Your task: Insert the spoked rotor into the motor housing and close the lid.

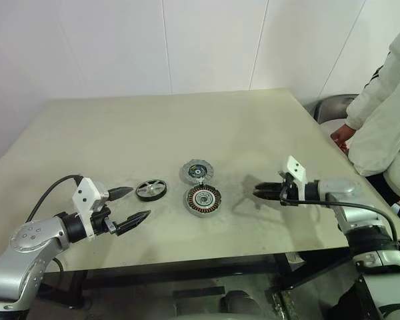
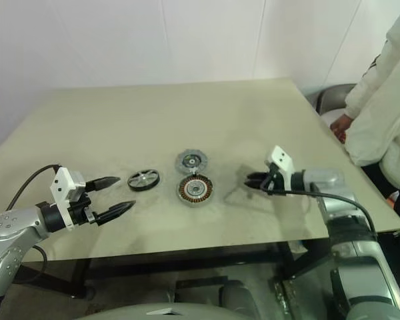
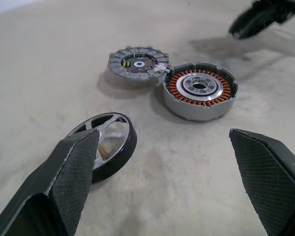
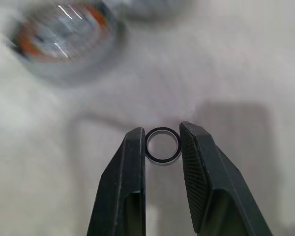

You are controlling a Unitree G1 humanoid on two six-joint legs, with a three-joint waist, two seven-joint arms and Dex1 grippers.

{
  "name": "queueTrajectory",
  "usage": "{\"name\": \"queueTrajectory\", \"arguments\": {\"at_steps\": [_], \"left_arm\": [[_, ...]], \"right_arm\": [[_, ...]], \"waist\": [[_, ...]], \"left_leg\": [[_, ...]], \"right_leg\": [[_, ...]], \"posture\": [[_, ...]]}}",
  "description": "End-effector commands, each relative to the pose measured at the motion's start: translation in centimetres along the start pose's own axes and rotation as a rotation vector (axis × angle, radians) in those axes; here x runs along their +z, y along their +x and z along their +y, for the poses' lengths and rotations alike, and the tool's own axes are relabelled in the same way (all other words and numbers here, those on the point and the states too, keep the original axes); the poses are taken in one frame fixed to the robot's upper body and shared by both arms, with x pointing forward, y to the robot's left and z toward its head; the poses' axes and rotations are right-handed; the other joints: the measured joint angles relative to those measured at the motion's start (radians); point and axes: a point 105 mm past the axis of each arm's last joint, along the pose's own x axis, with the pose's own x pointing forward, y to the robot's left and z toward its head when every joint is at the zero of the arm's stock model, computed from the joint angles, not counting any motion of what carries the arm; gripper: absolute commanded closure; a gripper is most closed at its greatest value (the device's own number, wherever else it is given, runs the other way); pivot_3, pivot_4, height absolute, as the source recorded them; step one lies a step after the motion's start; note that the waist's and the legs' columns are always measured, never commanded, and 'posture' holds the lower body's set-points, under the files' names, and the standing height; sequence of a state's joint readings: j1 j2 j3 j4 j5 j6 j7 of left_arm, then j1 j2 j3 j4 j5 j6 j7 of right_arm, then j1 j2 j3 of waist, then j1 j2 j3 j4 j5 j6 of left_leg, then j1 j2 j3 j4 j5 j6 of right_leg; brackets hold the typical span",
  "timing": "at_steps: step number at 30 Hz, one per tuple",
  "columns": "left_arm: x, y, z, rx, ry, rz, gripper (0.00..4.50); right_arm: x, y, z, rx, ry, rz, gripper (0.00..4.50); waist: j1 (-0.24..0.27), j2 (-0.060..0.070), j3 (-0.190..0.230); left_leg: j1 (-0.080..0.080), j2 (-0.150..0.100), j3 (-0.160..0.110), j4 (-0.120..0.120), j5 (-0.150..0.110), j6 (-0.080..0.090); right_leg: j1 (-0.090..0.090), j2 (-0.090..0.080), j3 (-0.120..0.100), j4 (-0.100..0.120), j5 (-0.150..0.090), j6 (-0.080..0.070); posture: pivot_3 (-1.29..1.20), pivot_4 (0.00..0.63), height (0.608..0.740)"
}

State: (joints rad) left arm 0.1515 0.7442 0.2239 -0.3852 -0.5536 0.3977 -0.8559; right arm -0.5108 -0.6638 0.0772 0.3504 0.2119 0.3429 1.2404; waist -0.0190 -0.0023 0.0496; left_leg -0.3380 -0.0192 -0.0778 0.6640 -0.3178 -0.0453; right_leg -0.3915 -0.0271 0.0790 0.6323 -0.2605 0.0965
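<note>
The spoked rotor (image 1: 151, 189) lies flat on the table, just ahead of my left gripper (image 1: 139, 203), which is open and holds nothing. To the rotor's right stands the motor housing (image 1: 203, 199), its copper windings (image 3: 200, 90) facing up. The grey lid (image 1: 197, 171) lies flat right behind the housing, touching it or nearly so. My right gripper (image 1: 257, 193) hangs above the table to the right of the housing, pointing at it. In the right wrist view its fingers (image 4: 132, 162) are shut on a small black ring (image 4: 162, 145).
A person in a white jacket (image 1: 387, 120) stands at the table's right side, one hand (image 1: 343, 135) near the edge, with a chair (image 1: 333, 107) beside them. The table's front edge (image 1: 207, 257) runs just below both arms.
</note>
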Motion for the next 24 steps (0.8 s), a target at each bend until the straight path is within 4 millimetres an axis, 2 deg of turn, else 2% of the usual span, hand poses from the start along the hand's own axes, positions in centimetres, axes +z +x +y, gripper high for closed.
{"name": "queueTrajectory", "arguments": {"at_steps": [1,3,8,15,24], "left_arm": [[0.8,-0.4,0.3,0.011,0.038,-0.023,0.00],[0.7,-0.5,0.2,0.008,0.045,-0.024,0.00],[0.6,-0.6,-0.9,-0.048,0.056,-0.033,0.00],[0.9,-0.6,-1.1,-0.051,0.073,-0.035,0.00],[1.6,-0.1,-1.2,-0.041,0.094,-0.025,0.00]], "right_arm": [[3.5,0.9,1.7,0.133,-0.090,-0.024,3.85],[4.6,1.7,2.6,0.191,-0.132,-0.025,3.85],[6.0,3.6,3.6,0.254,-0.127,-0.041,3.85],[6.6,6.3,4.1,0.267,-0.106,-0.041,3.85],[6.0,9.5,4.6,0.269,-0.052,-0.026,3.85]], "waist": [[0.004,0.000,0.000],[0.005,0.000,0.000],[0.003,0.000,0.000],[0.002,0.000,0.000],[0.001,0.000,0.000]], "left_leg": [[0.000,0.000,0.000,0.000,0.000,0.000],[-0.001,0.000,-0.001,0.000,0.000,0.000],[-0.001,0.000,-0.002,0.000,0.000,0.000],[-0.001,0.000,-0.002,0.000,0.000,0.000],[-0.002,0.000,-0.004,-0.001,0.000,0.000]], "right_leg": [[0.000,0.000,0.000,0.000,0.000,0.000],[0.000,-0.001,-0.001,-0.001,0.000,0.000],[-0.001,-0.001,-0.001,-0.001,0.000,0.000],[-0.001,-0.001,-0.001,-0.001,0.000,0.000],[-0.002,-0.001,-0.001,0.000,0.000,0.001]], "posture": [[0.00,0.000,0.740],[0.00,0.000,0.740],[0.00,0.000,0.740],[0.00,0.000,0.740],[0.00,0.000,0.740]]}}
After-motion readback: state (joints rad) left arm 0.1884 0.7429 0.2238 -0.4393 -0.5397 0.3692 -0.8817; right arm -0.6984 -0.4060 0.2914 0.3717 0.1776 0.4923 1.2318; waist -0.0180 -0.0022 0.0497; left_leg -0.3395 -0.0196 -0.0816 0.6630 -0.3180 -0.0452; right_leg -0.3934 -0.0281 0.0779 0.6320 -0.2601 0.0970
